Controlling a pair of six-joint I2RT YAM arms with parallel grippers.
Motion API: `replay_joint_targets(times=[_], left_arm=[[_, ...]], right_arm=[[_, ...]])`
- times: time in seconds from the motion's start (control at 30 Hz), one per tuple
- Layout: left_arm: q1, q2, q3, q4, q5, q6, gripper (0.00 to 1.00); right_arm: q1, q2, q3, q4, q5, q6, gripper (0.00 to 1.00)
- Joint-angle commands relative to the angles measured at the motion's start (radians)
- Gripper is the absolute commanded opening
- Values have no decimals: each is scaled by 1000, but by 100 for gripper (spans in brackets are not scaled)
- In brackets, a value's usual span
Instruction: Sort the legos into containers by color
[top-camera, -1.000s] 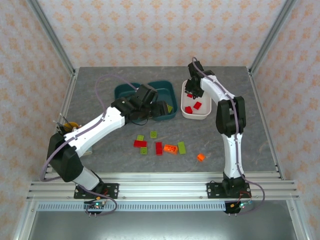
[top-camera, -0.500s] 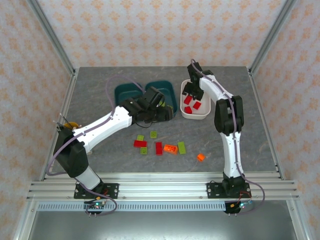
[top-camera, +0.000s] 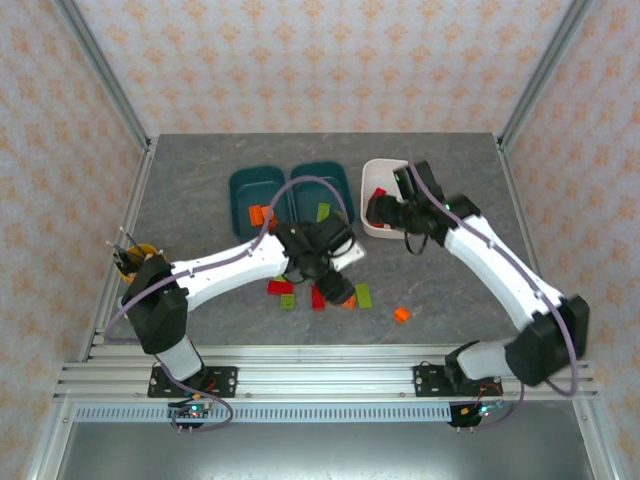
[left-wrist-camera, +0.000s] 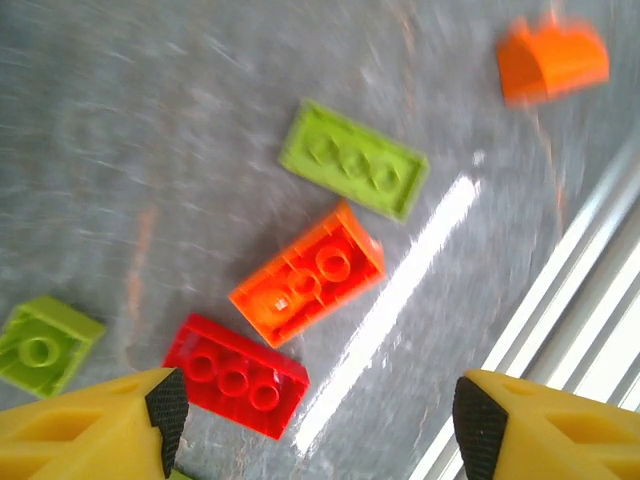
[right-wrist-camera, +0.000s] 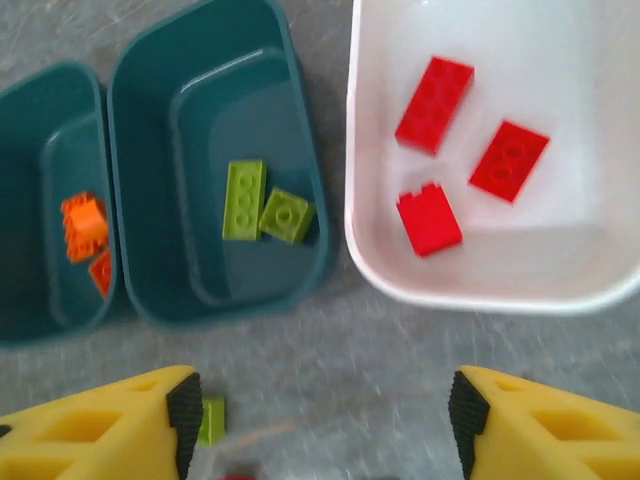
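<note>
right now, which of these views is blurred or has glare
Left wrist: motion-smeared, worst on the orange wedge at top right, with a white glare streak on the table beside the orange brick. Right wrist: teal bins and white bin fairly sharp, table at the bottom soft. Top external: sharp, evenly lit.

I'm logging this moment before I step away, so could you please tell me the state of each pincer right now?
Left pincer: open, holding nothing.
Right pincer: open, holding nothing.
</note>
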Motion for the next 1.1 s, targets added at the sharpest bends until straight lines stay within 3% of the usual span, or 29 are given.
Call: replay_joint_targets(times=[0.0,0.3,0.43,0.73,0.83,1.07], left_arm=[[-15,-66,-106,138,-41,253,76],[-24,33,-133,246,-74,359,82],[-31,93,-104,255,-58,374,91],[-46,192,-72,304,-90,373,92],[-60,213,-68,310,-116,372,89],[-91,235,-75,321,-134,331,61]], right_arm=[[3,-150,-147,-30,-54,58,73],[3,-490,-318,-198,-95,201,77],[3,-520,-322,-236,-80,209,77],[4,-511,-285,-258,-72,208,77],[3,-510,-294,-254,-75,209,77],[1,-481,-288,-233,-66,193,78]])
